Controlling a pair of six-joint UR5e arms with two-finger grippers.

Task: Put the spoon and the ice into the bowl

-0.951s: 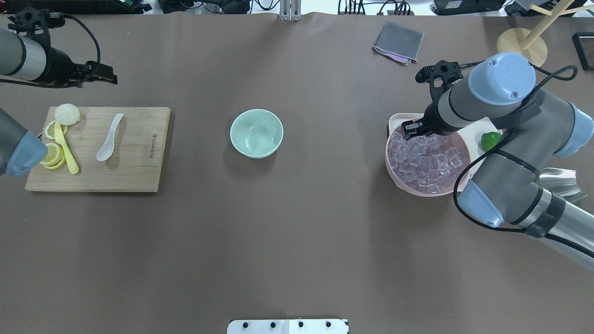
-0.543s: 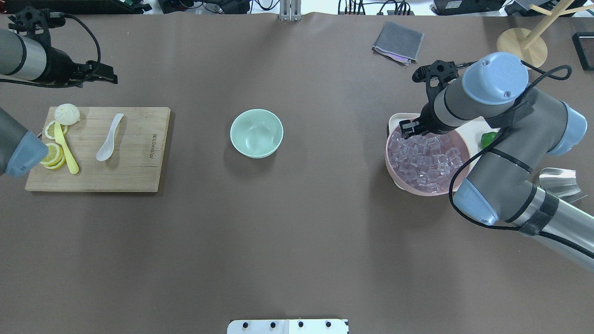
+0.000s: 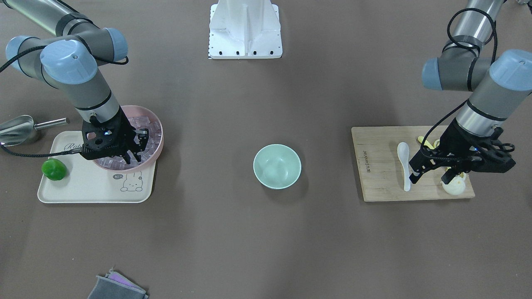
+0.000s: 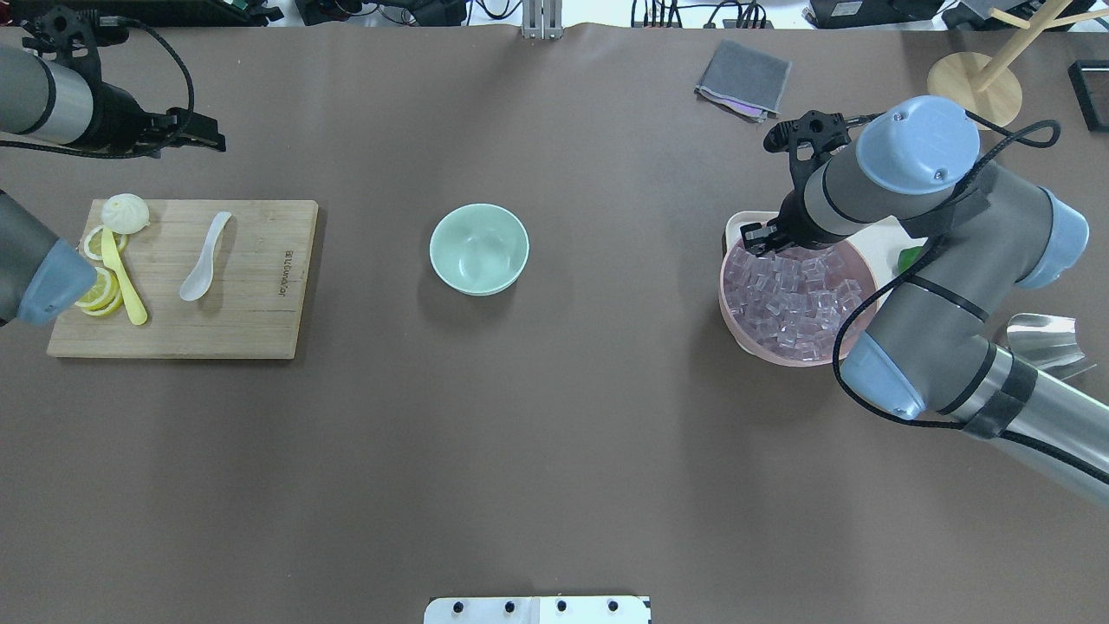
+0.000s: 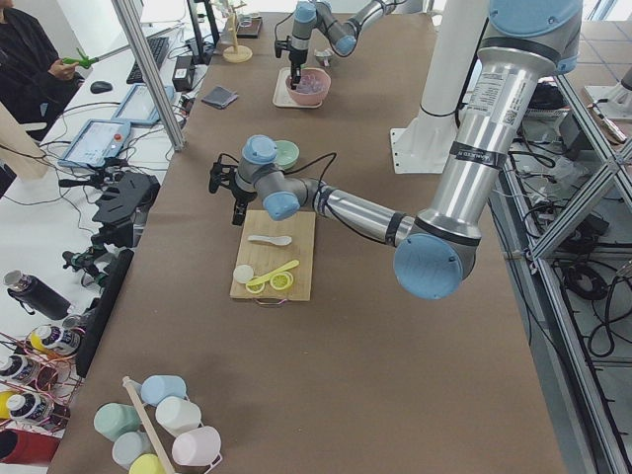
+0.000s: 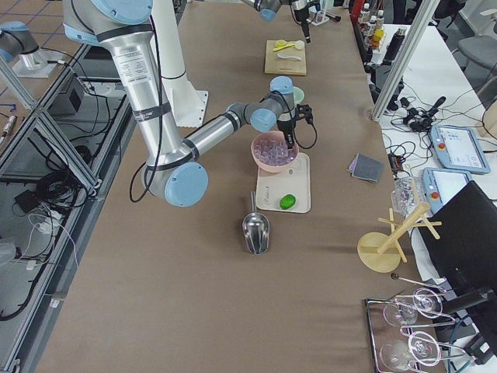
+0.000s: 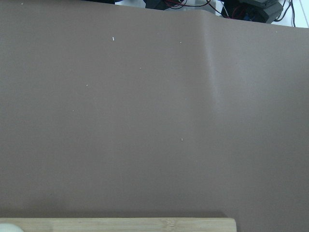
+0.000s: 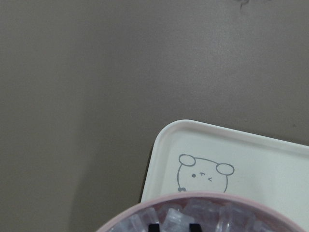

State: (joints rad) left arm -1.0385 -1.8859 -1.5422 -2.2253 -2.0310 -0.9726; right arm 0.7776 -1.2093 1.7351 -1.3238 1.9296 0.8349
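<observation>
The white spoon (image 4: 204, 257) lies on a wooden cutting board (image 4: 260, 329) at the left; it also shows in the front view (image 3: 404, 160). The empty mint-green bowl (image 4: 479, 249) stands mid-table. Many clear ice cubes (image 4: 788, 299) fill a pink bowl (image 4: 726, 305) at the right. My right gripper (image 3: 132, 158) is low over the ice at the pink bowl's far edge. Its jaws stand narrowly apart with what looks like a cube between them. My left gripper (image 3: 429, 177) is open and empty, above the board's far end, beside the spoon's handle.
On the board lie a yellow spoon (image 4: 121, 277), lemon slices (image 4: 100, 290) and a bun (image 4: 126, 212). The pink bowl stands on a cream tray (image 3: 83, 189) with a lime (image 3: 54, 169). A steel scoop (image 3: 16, 128), a grey cloth (image 4: 743, 78) and a wooden stand (image 4: 975, 82) are near.
My right gripper has shifted a little toward the pink bowl's far left edge. My left gripper has drifted slightly away from the board. The spoon and the green bowl have not moved.
</observation>
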